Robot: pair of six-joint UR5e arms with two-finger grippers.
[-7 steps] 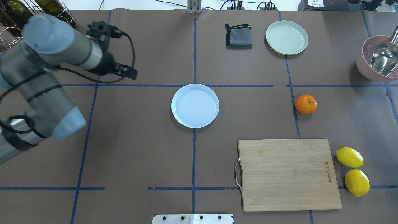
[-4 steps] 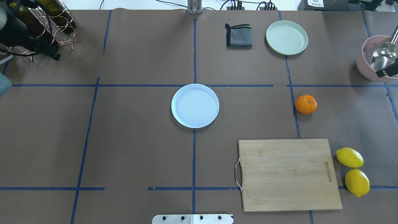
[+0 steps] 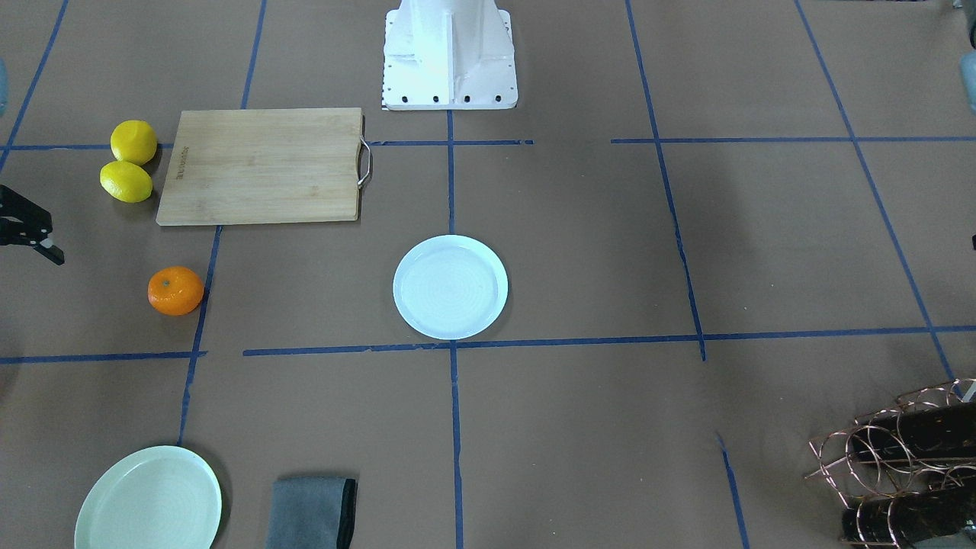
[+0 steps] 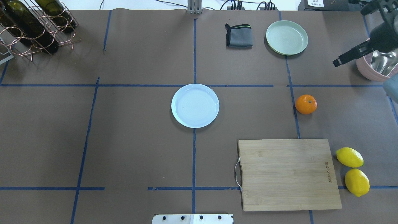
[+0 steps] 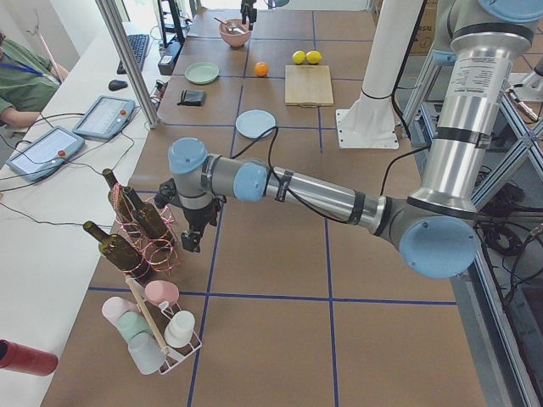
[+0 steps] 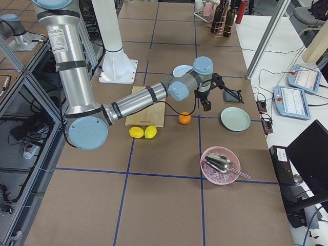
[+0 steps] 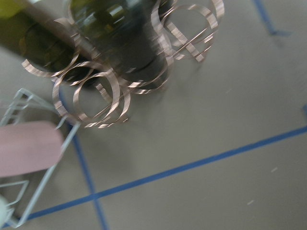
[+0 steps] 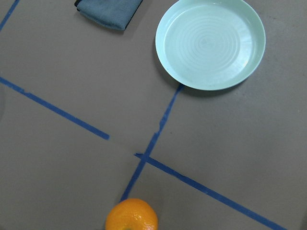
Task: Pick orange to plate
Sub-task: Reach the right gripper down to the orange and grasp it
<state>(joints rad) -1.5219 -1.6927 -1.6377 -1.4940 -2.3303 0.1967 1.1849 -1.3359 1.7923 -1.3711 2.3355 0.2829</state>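
None of the task was done. The orange (image 4: 306, 104) sat untouched on the brown table, just beside a blue tape line, on the robot's right and well apart from the plate (image 4: 195, 105), which lay empty at the table's middle. Nearest the fruit were the wooden cutting board (image 4: 287, 174) and, past its corner, two lemons (image 4: 349, 157).

Farther out, the right gripper (image 4: 338, 61) hung above the table near the pink bowl (image 4: 367, 73), apart from the orange; its wrist camera caught the fruit only at the bottom edge. Its jaws stood open, though I could not tell how wide.

The left gripper (image 5: 193, 242) was at the far end by the wine rack (image 4: 37, 28), its jaws wide open.

By my reading, reaching, grasping, carrying and setting down all remained.
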